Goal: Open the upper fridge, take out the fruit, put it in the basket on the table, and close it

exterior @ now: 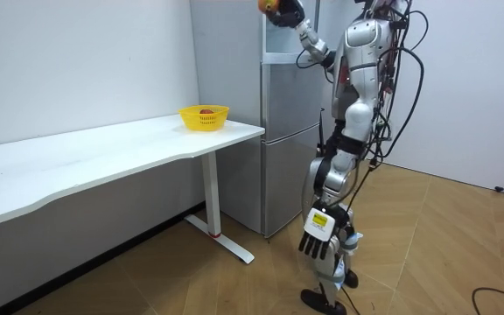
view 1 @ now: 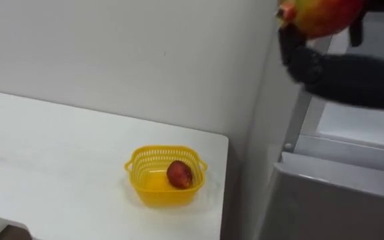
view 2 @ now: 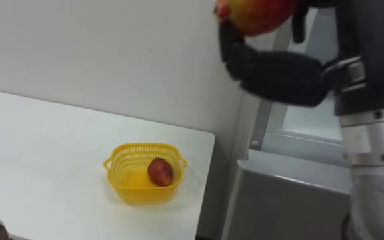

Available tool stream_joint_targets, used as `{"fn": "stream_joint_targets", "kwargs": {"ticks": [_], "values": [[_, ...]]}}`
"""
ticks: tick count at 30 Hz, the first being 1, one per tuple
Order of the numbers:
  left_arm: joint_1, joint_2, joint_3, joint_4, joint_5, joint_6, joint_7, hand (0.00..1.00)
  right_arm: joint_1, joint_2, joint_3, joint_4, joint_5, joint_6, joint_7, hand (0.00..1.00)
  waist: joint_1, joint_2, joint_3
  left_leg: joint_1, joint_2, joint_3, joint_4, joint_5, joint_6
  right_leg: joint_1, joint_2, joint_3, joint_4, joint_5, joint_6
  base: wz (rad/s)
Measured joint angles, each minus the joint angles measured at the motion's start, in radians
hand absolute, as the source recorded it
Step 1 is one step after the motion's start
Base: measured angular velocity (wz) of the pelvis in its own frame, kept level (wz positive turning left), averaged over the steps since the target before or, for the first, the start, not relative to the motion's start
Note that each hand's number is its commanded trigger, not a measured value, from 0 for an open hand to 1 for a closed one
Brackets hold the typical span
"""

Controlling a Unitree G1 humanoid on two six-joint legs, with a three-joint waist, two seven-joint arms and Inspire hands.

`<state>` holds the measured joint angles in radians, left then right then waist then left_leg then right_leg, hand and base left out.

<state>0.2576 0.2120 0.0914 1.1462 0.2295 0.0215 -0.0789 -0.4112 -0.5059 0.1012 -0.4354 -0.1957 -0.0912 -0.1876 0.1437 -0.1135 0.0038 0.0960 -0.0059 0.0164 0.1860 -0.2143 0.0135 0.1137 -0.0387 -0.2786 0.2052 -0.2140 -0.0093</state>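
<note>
My right hand (view 1: 332, 73) is raised at the upper fridge (view 1: 355, 127) with its fingers curled under a red and yellow fruit (view 1: 320, 15). The room view has the same fruit (exterior: 269, 5) held high in front of the open upper compartment. On the white table (view 1: 59, 167) stands a yellow basket (view 1: 143, 161) near the corner beside the fridge. A red apple (view 1: 179, 174) lies in it. My left hand (exterior: 320, 236) hangs by my side with relaxed fingers and holds nothing.
The grey fridge (exterior: 291, 131) stands against the wall, just right of the table's end. Its lower door (view 1: 339, 200) is closed. I stand right in front of the fridge on a wooden floor (exterior: 444, 245).
</note>
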Motion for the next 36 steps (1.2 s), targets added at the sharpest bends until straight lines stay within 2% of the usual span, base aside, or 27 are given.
{"fn": "stream_joint_targets", "kwargs": {"ticks": [4, 7, 11, 19, 23, 27, 28, 30, 32, 36], "values": [[-0.018, 0.001, -0.011, 0.007, -0.001, 0.0, 0.0, 0.0, -0.003, 0.018, 0.036, 0.0, -0.067, -0.004, 0.058, 1.0, 0.034, -0.012, 0.0001, -0.017, -0.003, -0.015, 0.004, 0.0, 0.0, -0.011, -0.004, -0.018, 0.002, 0.0, 0.0, 0.1], [-0.021, 0.003, -0.031, 0.015, -0.002, 0.0, 0.001, 0.0, -0.003, 0.018, 0.04, 0.001, -0.072, -0.004, 0.088, 1.0, 0.053, -0.023, 0.0065, -0.017, -0.004, -0.021, 0.004, 0.0, 0.0, -0.008, -0.004, -0.027, 0.0, 0.0, 0.0, 0.07], [-0.021, 0.001, -0.038, 0.015, 0.0, 0.0, -0.001, 0.0, -0.01, 0.02, 0.059, 0.015, -0.076, -0.005, 0.126, 1.0, 0.06, -0.032, 0.0103, -0.02, -0.005, -0.024, 0.004, 0.0, 0.0, -0.009, -0.004, -0.029, -0.002, 0.0, 0.0, 0.01], [-0.016, 0.007, -0.038, 0.004, -0.002, 0.006, -0.061, 0.0, -0.085, 0.03, 0.115, 0.204, -0.172, 0.01, 0.169, 1.0, 0.064, -0.033, 0.01, -0.037, -0.007, -0.053, 0.014, 0.0, 0.0, -0.012, -0.005, -0.05, -0.002, 0.0, 0.0, 0.08], [-0.018, 0.007, -0.04, 0.005, -0.001, 0.017, -0.057, 0.0, -0.097, 0.029, 0.116, 0.345, -0.158, 0.021, 0.166, 1.0, 0.084, -0.037, 0.0075, -0.034, -0.009, -0.073, 0.021, 0.001, 0.0, 0.002, -0.007, -0.068, -0.002, 0.0, 0.0, 0.16], [-0.02, 0.008, -0.04, 0.005, -0.001, 0.024, -0.055, 0.0, -0.097, 0.029, 0.132, 0.494, -0.166, 0.047, 0.167, 1.0, 0.097, -0.051, 0.0096, -0.048, -0.015, -0.094, 0.04, 0.001, -0.001, 0.006, -0.01, -0.084, -0.001, -0.001, 0.001, 0.16], [-0.021, 0.008, -0.04, 0.007, -0.001, 0.024, -0.055, 0.0, -0.097, 0.029, 0.132, 0.513, -0.17, 0.05, 0.168, 1.0, 0.101, -0.052, 0.0149, -0.053, -0.017, -0.101, 0.045, 0.001, -0.001, 0.004, -0.011, -0.085, -0.001, -0.001, 0.002, 0.1], [-0.02, 0.009, -0.038, 0.008, -0.001, 0.029, -0.058, 0.0, -0.098, 0.028, 0.132, 0.547, -0.174, 0.049, 0.166, 1.0, 0.107, -0.054, 0.0151, -0.059, -0.019, -0.105, 0.05, 0.001, 0.0, 0.004, -0.012, -0.094, -0.001, -0.001, 0.002, 0.1], [-0.021, 0.016, -0.037, 0.001, -0.001, 0.038, -0.063, 0.0, -0.098, 0.023, 0.132, 0.573, -0.174, 0.05, 0.166, 1.0, 0.105, -0.064, 0.0119, -0.071, -0.022, -0.112, 0.052, 0.001, -0.001, -0.003, -0.013, -0.1, 0.0, -0.002, 0.003, 0.15], [-0.021, 0.032, -0.036, -0.011, 0.0, 0.039, -0.065, 0.0, -0.107, 0.016, 0.133, 0.593, -0.172, 0.05, 0.162, 1.0, 0.111, -0.096, 0.0109, -0.088, -0.024, -0.131, 0.057, 0.002, -0.003, -0.007, -0.014, -0.119, 0.001, -0.002, 0.003, 0.11]]}}
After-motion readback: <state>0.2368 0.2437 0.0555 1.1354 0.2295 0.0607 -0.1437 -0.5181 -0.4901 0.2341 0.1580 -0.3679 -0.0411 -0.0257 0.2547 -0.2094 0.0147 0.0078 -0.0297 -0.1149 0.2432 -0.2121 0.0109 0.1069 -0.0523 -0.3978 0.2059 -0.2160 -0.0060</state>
